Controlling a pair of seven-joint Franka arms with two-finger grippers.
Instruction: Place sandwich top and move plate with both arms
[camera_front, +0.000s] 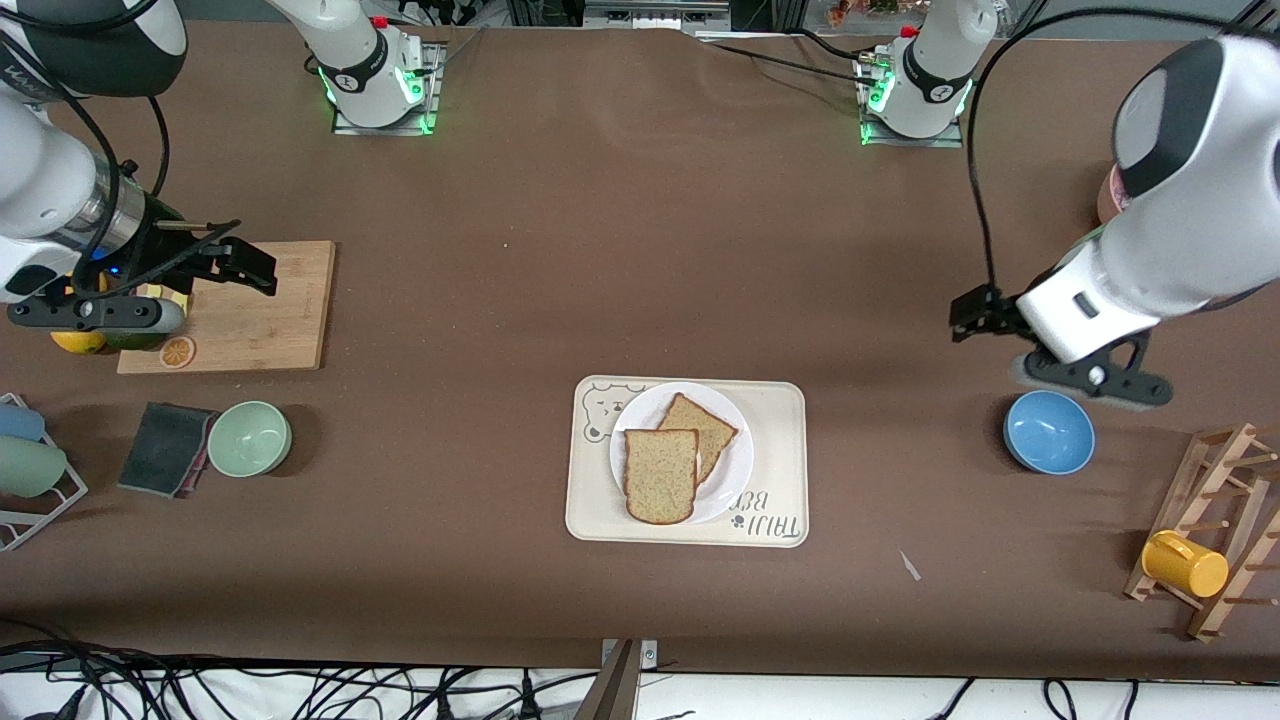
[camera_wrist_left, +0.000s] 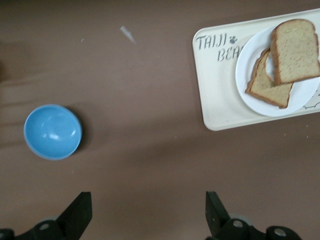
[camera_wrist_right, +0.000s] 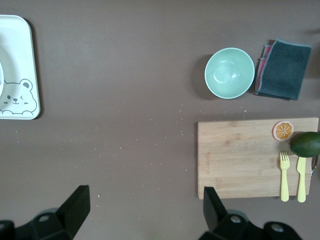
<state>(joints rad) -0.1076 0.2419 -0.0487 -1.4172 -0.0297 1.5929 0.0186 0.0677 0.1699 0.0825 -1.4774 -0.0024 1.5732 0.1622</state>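
Both tools stand with fingers spread wide, holding nothing. I see the left tool (camera_wrist_left: 147, 212) hanging over bare counter (camera_front: 620, 220) beside the blue bowl (camera_front: 1048, 432); the right tool (camera_wrist_right: 145, 212) hangs over the cutting board (camera_front: 250, 310). At mid-counter the plate (camera_front: 735, 465) rests on the bear tray (camera_front: 780, 480). The sandwich top (camera_front: 660, 475) lies on the plate, overlapping a second slice (camera_front: 705, 420) farther from the front camera.

Brown table cover (camera_front: 620, 200) spans whole work surface, faint creases and scattered crumbs present. Black cables (camera_front: 250, 685) tangled along white strip at table edge nearest front camera. Lighting even, soft shadows under objects.
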